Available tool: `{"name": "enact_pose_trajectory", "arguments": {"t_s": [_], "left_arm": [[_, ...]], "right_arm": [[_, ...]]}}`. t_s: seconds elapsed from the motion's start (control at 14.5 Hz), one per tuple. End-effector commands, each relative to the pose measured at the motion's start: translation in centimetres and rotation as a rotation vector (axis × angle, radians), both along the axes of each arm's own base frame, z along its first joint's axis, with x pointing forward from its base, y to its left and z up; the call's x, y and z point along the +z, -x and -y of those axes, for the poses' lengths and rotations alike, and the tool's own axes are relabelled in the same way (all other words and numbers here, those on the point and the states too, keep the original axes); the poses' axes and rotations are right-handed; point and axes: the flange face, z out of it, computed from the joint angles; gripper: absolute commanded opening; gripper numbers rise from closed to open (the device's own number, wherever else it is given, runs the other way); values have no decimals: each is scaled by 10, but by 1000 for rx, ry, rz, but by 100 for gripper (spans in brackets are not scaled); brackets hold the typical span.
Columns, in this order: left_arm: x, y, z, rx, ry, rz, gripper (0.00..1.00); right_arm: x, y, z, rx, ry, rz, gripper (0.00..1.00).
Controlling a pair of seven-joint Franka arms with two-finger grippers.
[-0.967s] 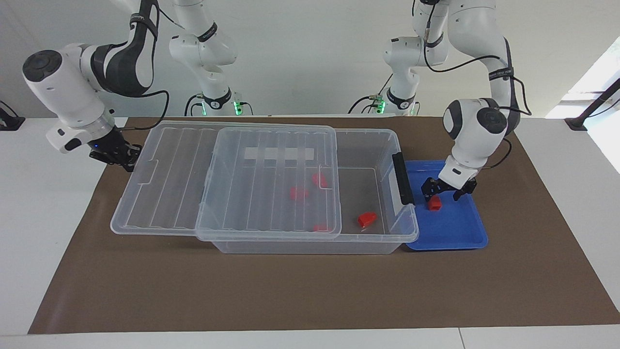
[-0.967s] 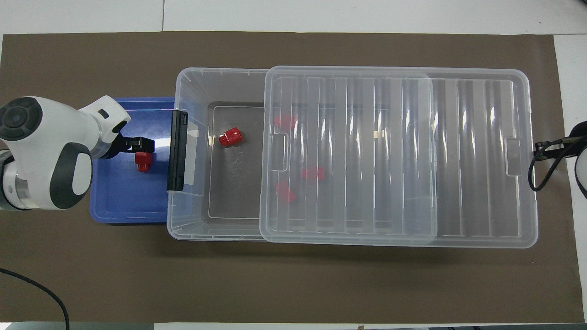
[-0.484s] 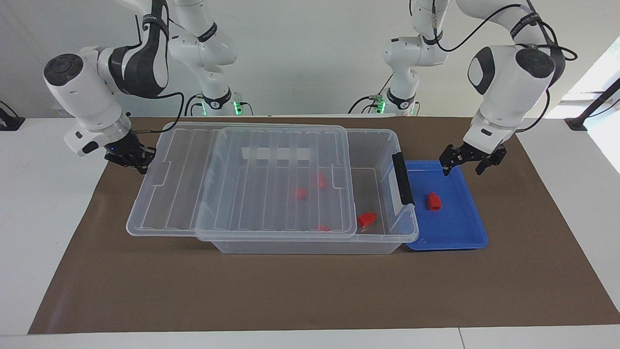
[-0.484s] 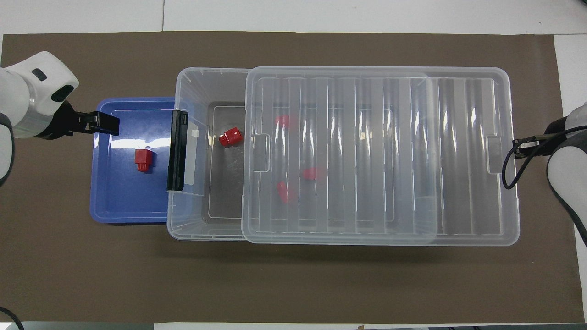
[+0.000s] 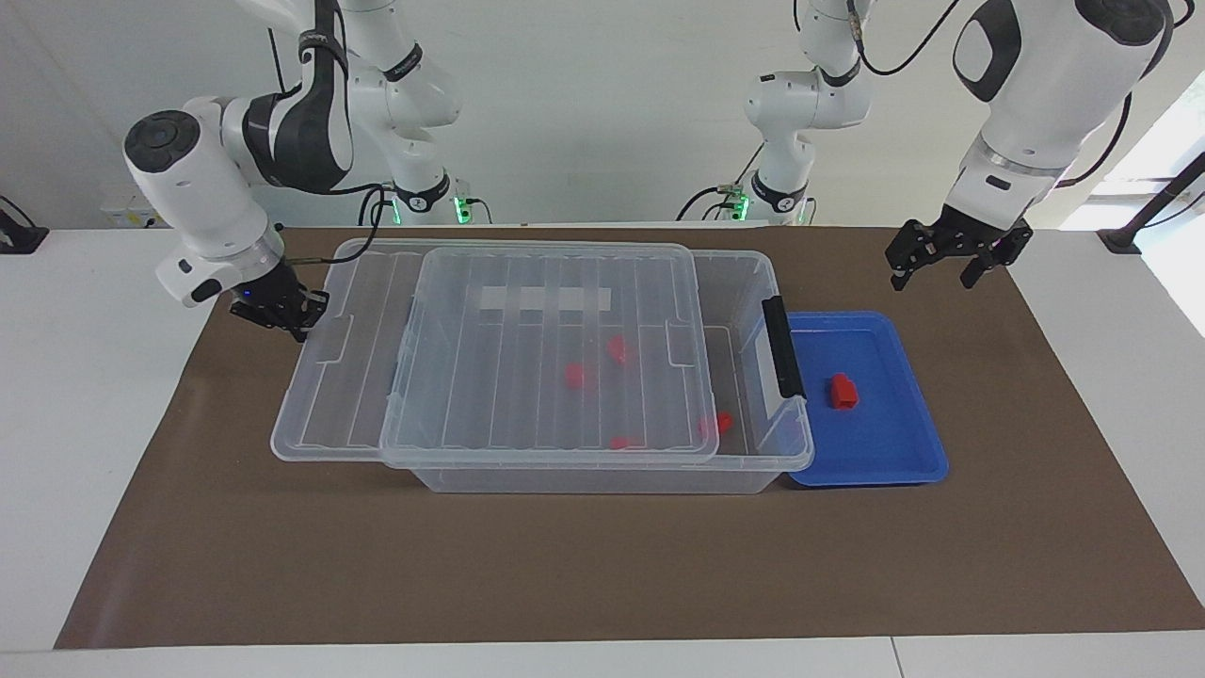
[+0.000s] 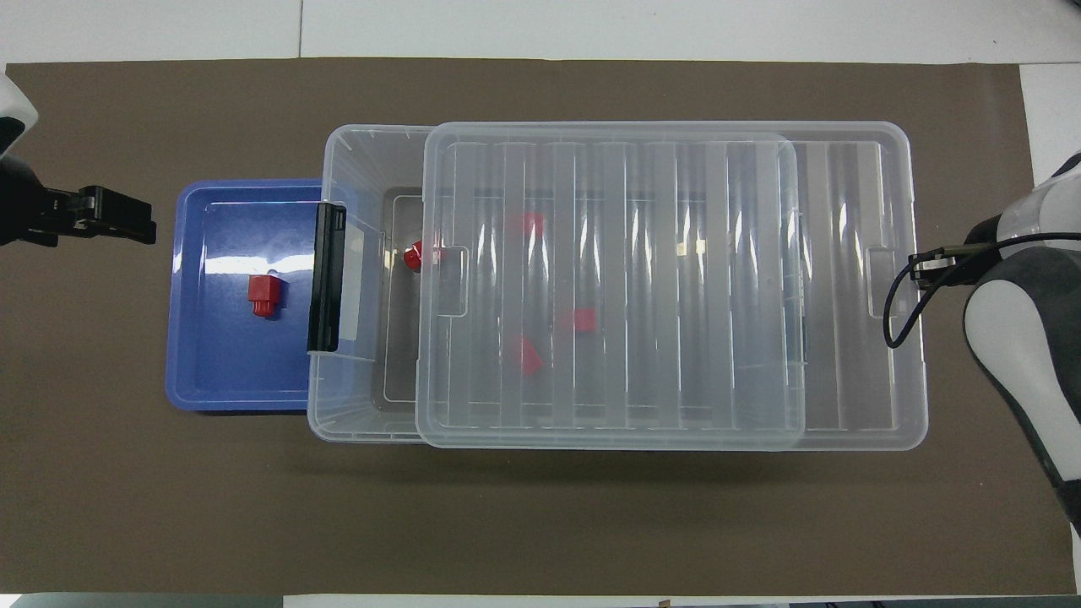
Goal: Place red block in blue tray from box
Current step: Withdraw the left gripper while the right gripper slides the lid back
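Note:
The red block [image 5: 843, 392] lies alone in the blue tray [image 5: 894, 452], which stands against the box's latch end; the block [image 6: 263, 295] and the tray [image 6: 220, 363] also show in the overhead view. My left gripper [image 5: 937, 268] is open and empty, raised over the mat beside the tray; it shows in the overhead view too [image 6: 118, 218]. The clear box [image 5: 744, 282] is mostly covered by its ribbed lid [image 5: 527, 377]. My right gripper [image 5: 282, 315] is shut on the lid's edge at the right arm's end of the table.
Several rounder red pieces lie in the box, one [image 5: 715, 424] at the lid's edge and others [image 5: 574, 375] under the lid. A black latch bar [image 5: 783, 347] sits on the box's end next to the tray. A brown mat [image 5: 602, 565] covers the table.
My left gripper let go of the red block in the tray, then rose and drew away. My right gripper slid the lid toward the tray, so it covers more of the box.

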Motion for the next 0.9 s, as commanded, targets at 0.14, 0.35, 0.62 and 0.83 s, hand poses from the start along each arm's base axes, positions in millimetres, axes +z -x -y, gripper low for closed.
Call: {"name": "enact_pose_trajectory", "arguments": {"t_s": [0.14, 0.35, 0.62, 0.83], "left_arm": [[16, 4, -17, -19, 2, -29, 100], [22, 13, -26, -44, 3, -23, 100], [20, 16, -27, -36, 3, -28, 100], [22, 26, -23, -41, 4, -8, 100]], "right_arm": [[-6, 6, -21, -26, -3, 18, 0], [-6, 5, -36, -34, -2, 25, 0], [-6, 5, -48, -41, -1, 28, 0], [-6, 5, -58, -49, -1, 33, 0]]}}
